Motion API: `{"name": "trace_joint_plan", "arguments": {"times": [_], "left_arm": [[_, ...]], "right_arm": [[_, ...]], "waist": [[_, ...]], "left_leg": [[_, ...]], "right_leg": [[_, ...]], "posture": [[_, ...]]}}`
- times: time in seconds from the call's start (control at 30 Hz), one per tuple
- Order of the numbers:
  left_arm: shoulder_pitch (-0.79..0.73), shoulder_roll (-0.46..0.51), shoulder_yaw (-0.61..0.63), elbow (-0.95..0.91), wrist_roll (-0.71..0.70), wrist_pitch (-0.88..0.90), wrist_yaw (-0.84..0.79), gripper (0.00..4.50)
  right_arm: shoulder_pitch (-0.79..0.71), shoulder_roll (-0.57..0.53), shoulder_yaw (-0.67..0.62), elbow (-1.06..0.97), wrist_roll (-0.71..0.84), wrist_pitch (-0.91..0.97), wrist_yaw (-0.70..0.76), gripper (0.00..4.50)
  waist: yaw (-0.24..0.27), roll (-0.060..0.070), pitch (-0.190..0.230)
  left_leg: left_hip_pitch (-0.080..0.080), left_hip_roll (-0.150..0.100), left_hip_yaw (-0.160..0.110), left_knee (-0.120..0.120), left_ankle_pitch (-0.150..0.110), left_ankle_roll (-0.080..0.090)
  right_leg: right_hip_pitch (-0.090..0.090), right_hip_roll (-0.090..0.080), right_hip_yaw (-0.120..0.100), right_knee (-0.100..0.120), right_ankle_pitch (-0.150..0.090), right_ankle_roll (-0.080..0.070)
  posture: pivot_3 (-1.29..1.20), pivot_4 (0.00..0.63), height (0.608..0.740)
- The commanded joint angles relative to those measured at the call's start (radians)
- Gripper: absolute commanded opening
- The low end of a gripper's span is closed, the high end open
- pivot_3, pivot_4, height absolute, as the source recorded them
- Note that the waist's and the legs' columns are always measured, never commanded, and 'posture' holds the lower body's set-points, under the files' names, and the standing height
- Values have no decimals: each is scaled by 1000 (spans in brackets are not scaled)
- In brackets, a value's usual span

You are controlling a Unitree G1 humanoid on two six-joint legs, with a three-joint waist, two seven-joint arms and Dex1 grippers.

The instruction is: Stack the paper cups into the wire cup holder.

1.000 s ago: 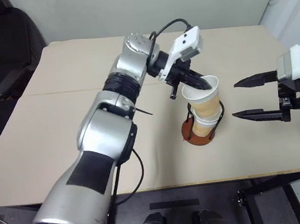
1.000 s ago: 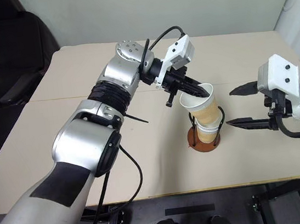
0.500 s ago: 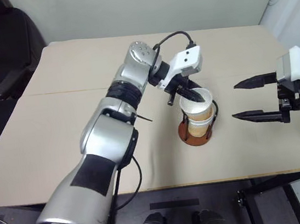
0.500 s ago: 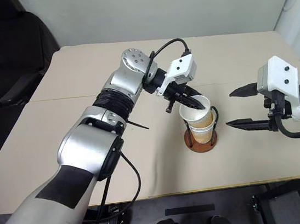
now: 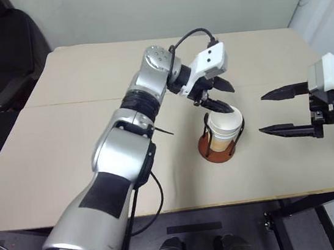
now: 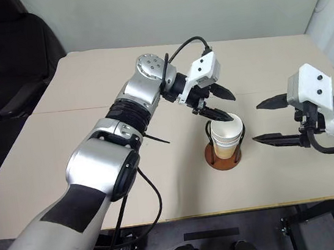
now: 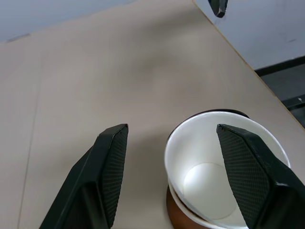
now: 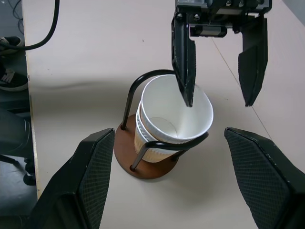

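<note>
From the head views, the left gripper (image 6: 220, 104) had spread its jaws and let go; the tan paper cups with white rims (image 6: 227, 135) sat lower in the black-wire, brown-based cup holder (image 5: 219, 150) on the beige worktop (image 5: 65, 144), so stacking looked finished. The right wrist view showed nested rims; the right gripper (image 5: 272, 111) waited, jaws spread.

The top paper cup (image 5: 224, 125) has dropped into the wire cup holder (image 5: 216, 148), and the left claw (image 5: 220, 95) has spread off it.
</note>
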Motion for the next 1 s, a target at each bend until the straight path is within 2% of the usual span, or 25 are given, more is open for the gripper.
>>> {"name": "trace_joint_plan", "arguments": {"times": [0.03, 0.23, 0.37, 0.6, 0.8, 0.9, 1.0], "left_arm": [[-25, 69, 63, -34, -44, 39, -26, 3171], [4, 238, 139, -71, -99, 137, -65, 3171], [59, 348, 190, -159, -150, 242, -90, 3171], [253, 494, 334, -434, -281, 459, 62, 3171], [458, 554, 415, -702, -379, 622, 203, 3171], [516, 566, 436, -769, -406, 653, 268, 3171], [553, 575, 458, -795, -416, 648, 342, 3171]], "right_arm": [[-21, -20, -27, 6, 14, 10, 3, 3734], [-59, -13, 20, 54, -5, 1, 13, 3734], [-91, 0, 53, 97, -24, -19, 18, 3734], [-158, 51, 92, 190, -38, 1, -16, 3734], [-185, 111, 102, 258, -80, -26, -56, 3734], [-208, 146, 113, 298, -111, -49, -85, 3734], [-256, 212, 120, 407, -190, -103, -184, 3734]], "waist": [[-1, 0, 0], [-12, 0, 0], [-11, 0, 0], [-16, 1, -1], [-18, 2, -1], [-16, 2, -1], [-20, 1, -1]], "left_leg": [[0, 0, 0, 0, 0, 0], [1, 0, 1, -1, 0, 0], [1, 0, 0, 0, 0, 0], [1, 0, 0, 0, 0, 0], [3, 0, 0, 0, 0, 0], [4, 0, -1, 1, 1, 0], [6, 0, 0, 1, 1, 0]], "right_leg": [[0, 0, 0, 0, 0, 0], [0, 0, 1, 0, 0, 0], [0, 0, 1, -1, 0, 0], [-1, 1, 1, 0, 0, 0], [1, 1, 1, 0, 0, 0], [2, 1, 0, 0, 0, 0], [4, 1, 1, 0, 0, -1]], "posture": [[0, 150, 740], [0, 150, 740], [0, 150, 740], [0, 150, 740], [0, 150, 740], [0, 150, 740], [0, 150, 740]]}}
